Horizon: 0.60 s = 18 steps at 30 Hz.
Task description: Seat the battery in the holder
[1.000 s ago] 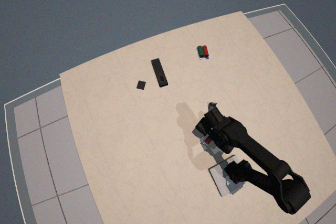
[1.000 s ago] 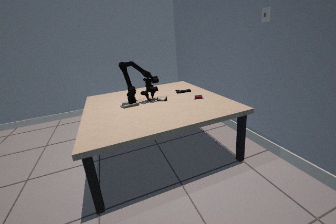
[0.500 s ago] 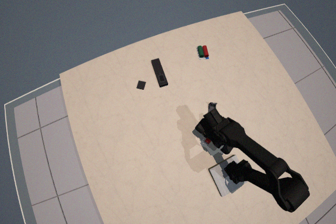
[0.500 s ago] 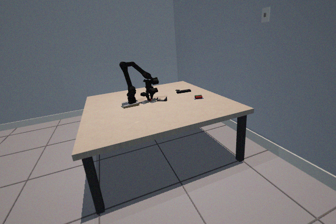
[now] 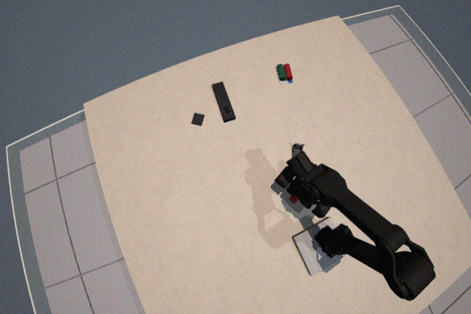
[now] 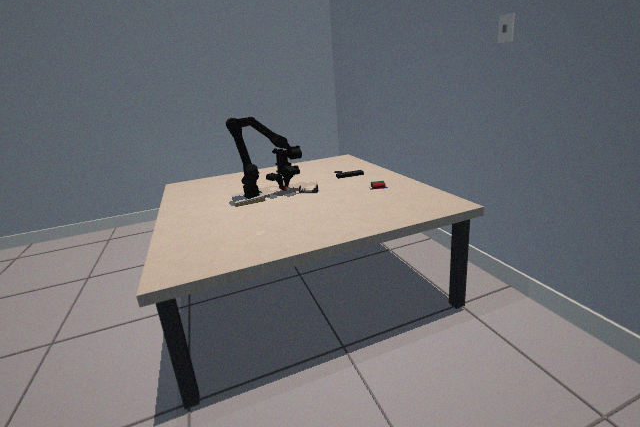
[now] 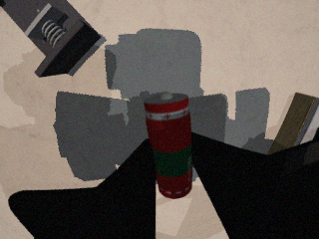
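The battery (image 7: 172, 141) (image 5: 293, 198) is red with a green band and silver ring. In the wrist view its nubbed terminal end points up the picture and its end face shows. My gripper (image 7: 169, 141) (image 6: 284, 187) is shut on the battery, one black finger against each long side. Whether the battery touches the table cannot be told. The holder (image 7: 70, 52) (image 5: 297, 148) (image 6: 315, 188) is dark grey and apart from the battery, partly cut off at the wrist view's upper left. Its coil spring (image 7: 53, 33) shows near one end wall; its lip is out of that view.
A long black remote (image 5: 223, 101) (image 6: 350, 173) and a small dark square cover (image 5: 197, 118) lie farther off. A green cell (image 5: 281, 71) and a red cell (image 5: 288, 71) lie side by side at the back. The arm stands on a pale base plate (image 5: 304, 255) (image 7: 294, 121).
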### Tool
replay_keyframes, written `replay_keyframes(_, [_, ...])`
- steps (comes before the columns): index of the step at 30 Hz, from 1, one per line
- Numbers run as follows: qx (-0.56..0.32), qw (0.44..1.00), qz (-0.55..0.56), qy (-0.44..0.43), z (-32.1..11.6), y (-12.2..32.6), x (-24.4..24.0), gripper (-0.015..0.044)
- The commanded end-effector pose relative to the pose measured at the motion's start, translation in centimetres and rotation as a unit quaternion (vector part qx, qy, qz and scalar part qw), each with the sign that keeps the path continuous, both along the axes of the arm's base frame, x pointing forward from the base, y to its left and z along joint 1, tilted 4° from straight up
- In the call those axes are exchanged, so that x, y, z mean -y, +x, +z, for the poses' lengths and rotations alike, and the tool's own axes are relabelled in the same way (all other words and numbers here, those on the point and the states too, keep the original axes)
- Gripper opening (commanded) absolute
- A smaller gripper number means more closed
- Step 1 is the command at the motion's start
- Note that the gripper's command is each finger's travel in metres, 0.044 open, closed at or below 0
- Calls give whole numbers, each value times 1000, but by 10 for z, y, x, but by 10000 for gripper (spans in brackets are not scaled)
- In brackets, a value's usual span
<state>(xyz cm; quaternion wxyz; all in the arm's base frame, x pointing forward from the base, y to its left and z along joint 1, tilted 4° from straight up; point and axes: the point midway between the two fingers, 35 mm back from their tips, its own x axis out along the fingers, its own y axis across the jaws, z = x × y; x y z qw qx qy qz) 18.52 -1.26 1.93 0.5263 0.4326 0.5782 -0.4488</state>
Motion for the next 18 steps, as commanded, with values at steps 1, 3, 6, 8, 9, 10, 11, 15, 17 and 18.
replay_keyframes(1, [15, 1000, -1, -2, 29, 7, 1, 88])
replay_keyframes(3, [15, 1000, -1, -2, 35, 7, 1, 88])
replay_keyframes(6, [16, 1000, 1, -2, 35, 8, 2, 88])
replay_keyframes(8, [16, 1000, 21, -1, 37, 14, 6, 88])
replay_keyframes(9, [17, 999, 35, 0, 39, 20, 9, 88])
replay_keyframes(10, [18, 999, 50, 0, 41, 25, 13, 88])
replay_keyframes(11, [18, 998, 65, 1, 43, 30, 16, 88])
replay_keyframes(15, [20, 992, 124, 2, 49, 50, 32, 88])
replay_keyframes(17, [21, 988, 155, 4, 52, 60, 41, 88])
replay_keyframes(18, [22, 985, 170, 4, 53, 65, 46, 88])
